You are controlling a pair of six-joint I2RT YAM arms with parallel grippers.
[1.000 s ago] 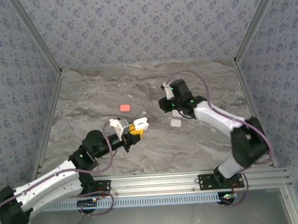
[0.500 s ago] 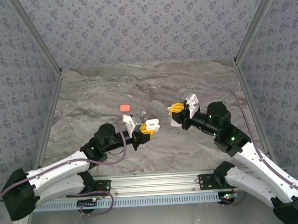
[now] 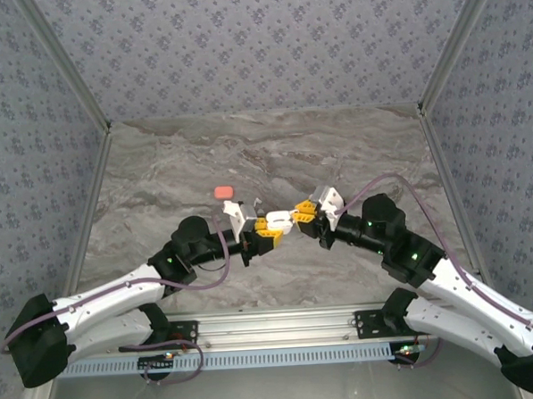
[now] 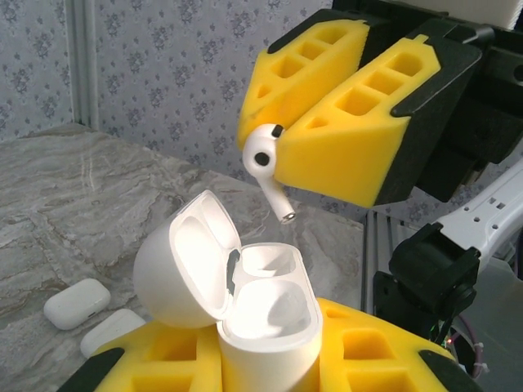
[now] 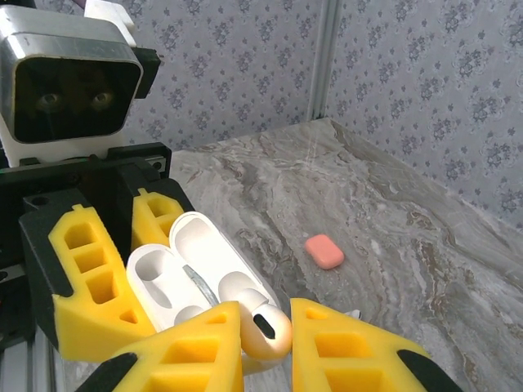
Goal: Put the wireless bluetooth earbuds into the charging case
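Above the marble counter (image 3: 158, 169), the left hand (image 3: 272, 224) clamps an open white charging case (image 4: 265, 318), lid tipped back, while the right hand (image 3: 303, 214) pinches a white earbud (image 4: 265, 153) just above it, stem angled down toward the empty wells. A clean insertion likely calls for lining the stem with one well, lowering straight, and releasing only once the bud is seated.
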